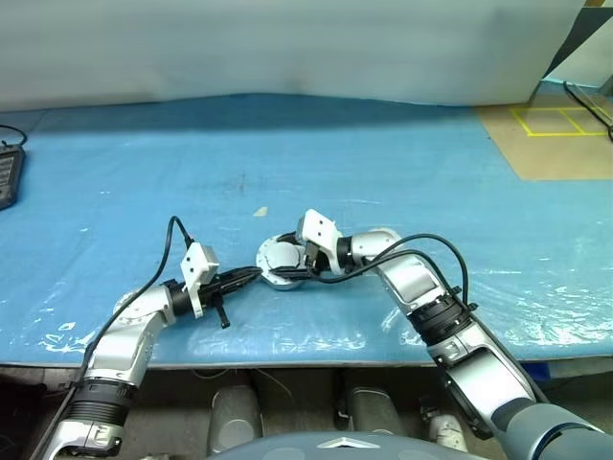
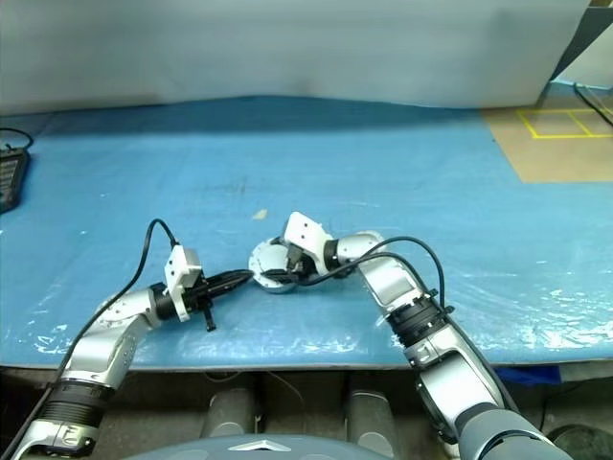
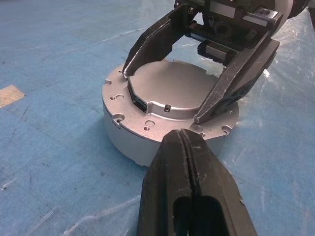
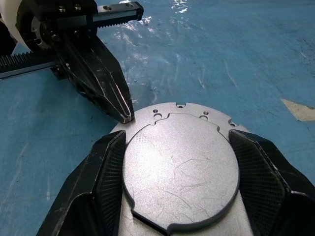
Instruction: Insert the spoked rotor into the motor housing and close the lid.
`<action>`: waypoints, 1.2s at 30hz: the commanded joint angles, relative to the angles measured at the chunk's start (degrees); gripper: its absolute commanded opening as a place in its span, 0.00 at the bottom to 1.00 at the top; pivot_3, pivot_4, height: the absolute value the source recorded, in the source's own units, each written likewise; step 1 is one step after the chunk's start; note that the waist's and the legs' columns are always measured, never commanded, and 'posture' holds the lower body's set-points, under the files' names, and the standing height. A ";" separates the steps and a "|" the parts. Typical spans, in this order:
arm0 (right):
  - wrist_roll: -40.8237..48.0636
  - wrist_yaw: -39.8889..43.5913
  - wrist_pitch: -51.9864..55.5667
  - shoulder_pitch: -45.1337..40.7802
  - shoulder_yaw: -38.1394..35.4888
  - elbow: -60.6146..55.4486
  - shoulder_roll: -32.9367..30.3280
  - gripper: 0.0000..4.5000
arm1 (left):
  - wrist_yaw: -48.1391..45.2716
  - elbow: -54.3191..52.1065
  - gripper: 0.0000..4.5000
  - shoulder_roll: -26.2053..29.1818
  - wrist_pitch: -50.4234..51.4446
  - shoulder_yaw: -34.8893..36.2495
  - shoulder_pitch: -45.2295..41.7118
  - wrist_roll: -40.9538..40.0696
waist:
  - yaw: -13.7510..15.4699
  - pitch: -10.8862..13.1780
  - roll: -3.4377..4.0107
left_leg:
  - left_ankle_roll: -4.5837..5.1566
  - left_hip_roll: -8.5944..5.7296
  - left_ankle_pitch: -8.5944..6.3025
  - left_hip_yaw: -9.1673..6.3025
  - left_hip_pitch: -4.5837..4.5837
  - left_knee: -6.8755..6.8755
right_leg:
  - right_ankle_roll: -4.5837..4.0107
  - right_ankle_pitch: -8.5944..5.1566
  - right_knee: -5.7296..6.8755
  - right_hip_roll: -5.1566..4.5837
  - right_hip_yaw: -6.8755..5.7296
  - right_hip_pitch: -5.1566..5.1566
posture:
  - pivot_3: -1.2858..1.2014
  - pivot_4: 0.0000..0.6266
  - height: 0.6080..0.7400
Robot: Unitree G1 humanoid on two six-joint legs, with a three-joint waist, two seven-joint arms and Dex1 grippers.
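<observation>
Left gripper [image 1: 251,276] lies low over the blue table [image 1: 402,163], fingers pressed together, tips resting against the left rim of the motor housing [image 3: 147,142]. The housing sits near the table's near edge, about centre, with the lid [image 4: 179,172] seated flat on top of it. Right gripper [image 4: 179,196] reaches in from the right, its fingers spread and set against opposite sides of the lid's raised round face.
</observation>
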 commanded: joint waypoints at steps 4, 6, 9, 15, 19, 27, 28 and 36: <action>1.46 3.97 2.46 2.24 0.71 -2.03 -2.16 0.87 | 0.47 0.93 0.00 0.07 0.19 -0.78 0.91 0.98 | 0.30 -0.25 0.06 | 0.00 0.00 0.00 0.00 0.00 0.00 | -0.02 0.01 0.00 0.00 0.01 0.06 | 0.52 0.24 1.00; 1.67 4.43 1.77 2.50 0.45 -2.69 -2.52 1.00 | 0.28 0.92 0.00 0.22 0.48 -0.86 1.05 0.88 | 0.31 -0.33 0.07 | -0.01 0.03 0.01 0.00 0.00 0.00 | -0.03 0.02 0.00 0.01 0.00 0.09 | 0.52 0.24 1.00; 3.03 6.12 1.23 2.86 -0.44 -4.10 -3.39 1.00 | 0.13 1.00 0.00 0.29 0.60 -0.91 1.06 0.83 | 0.31 -0.34 0.08 | -0.01 0.03 0.01 0.02 0.00 0.00 | -0.15 0.09 -0.01 0.01 0.00 0.08 | 0.52 0.24 1.00; 6.44 7.62 2.63 2.64 -2.99 -7.09 -4.75 1.00 | -0.04 1.19 0.00 0.33 0.46 -1.07 1.11 0.89 | 0.29 -0.34 0.08 | -0.01 0.05 0.01 0.03 -0.04 0.00 | -0.17 0.10 -0.04 0.01 0.00 0.06 | 0.52 0.24 1.00; 12.08 8.17 7.25 2.30 -7.12 -9.93 -4.70 1.00 | -0.26 1.67 0.00 0.36 0.18 -1.04 0.89 0.98 | 0.31 -0.34 0.08 | -0.01 0.05 0.01 0.04 -0.13 0.00 | -0.25 0.14 -0.04 0.01 0.00 -0.02 | 0.52 0.24 1.00; 17.78 3.11 16.42 2.47 -13.95 -10.43 -4.38 1.00 | -0.34 3.16 0.00 -0.11 -1.53 -0.75 0.07 1.13 | 0.41 -0.34 0.08 | -0.01 0.05 0.01 0.04 -0.12 0.01 | -0.24 0.14 -0.03 0.01 0.00 -0.01 | 0.52 0.24 1.00; 18.69 2.19 18.72 2.80 -14.97 -10.19 -4.58 1.00 | -0.29 3.39 0.00 -0.22 -2.03 -0.73 -0.09 1.20 | 0.44 -0.34 0.08 | -0.01 0.05 0.01 0.04 -0.13 0.01 | -0.24 0.14 -0.03 0.01 -0.01 -0.02 | 0.52 0.24 1.00; 24.87 -1.79 33.06 4.91 -21.32 -8.23 -6.60 1.00 | -0.32 5.64 0.00 -0.61 -4.13 -0.72 -0.69 1.43 | 1.16 -0.33 0.09 | -0.02 0.06 0.02 0.07 -0.15 0.02 | -0.27 0.16 -0.04 0.02 0.01 -0.06 | 0.52 0.24 1.00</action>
